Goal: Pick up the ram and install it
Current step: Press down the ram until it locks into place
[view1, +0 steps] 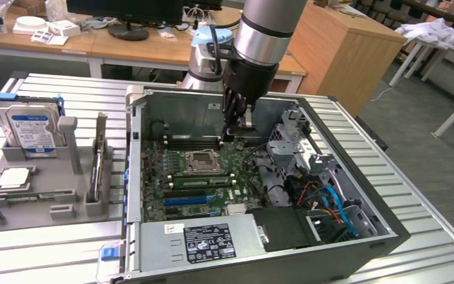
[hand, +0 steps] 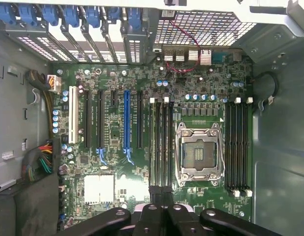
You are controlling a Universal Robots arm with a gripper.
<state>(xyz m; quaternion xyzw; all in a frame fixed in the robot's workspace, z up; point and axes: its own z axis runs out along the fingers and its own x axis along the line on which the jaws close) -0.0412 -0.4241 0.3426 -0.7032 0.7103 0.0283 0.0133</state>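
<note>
- While the arm reaches down into the open computer case [view1: 385, 234], note the fingers [view1: 239, 129]: they are pressed tight together above the motherboard [view1: 235, 165], and nothing can be made out clamped between them.
- Beyond the fingers [hand: 162, 212], in the wrist view, a bank of memory slots [hand: 161, 142] runs lengthwise straight away from the fingertips. You may judge that this alignment lets the closed tips come down on a stick's top edge instead of straddling it.
- The ram [view1: 201, 180] appears as a green stick standing on edge in that bank. It is below the fingers and apart from them, just beside the empty processor socket [view1: 203, 161]. Whether its end latches have caught cannot be told.
- A second green stick [view1: 30, 194] lies well apart from the fingers, in a grey rack [view1: 69, 210] on the table [view1: 54, 254].
- The same rack carries a hard drive [view1: 26, 125] standing upright and a square silver chip [view1: 14, 177] lying flat. Each part has its own seat, which you may take as a way of keeping an edge free for the fingers to close on.
</note>
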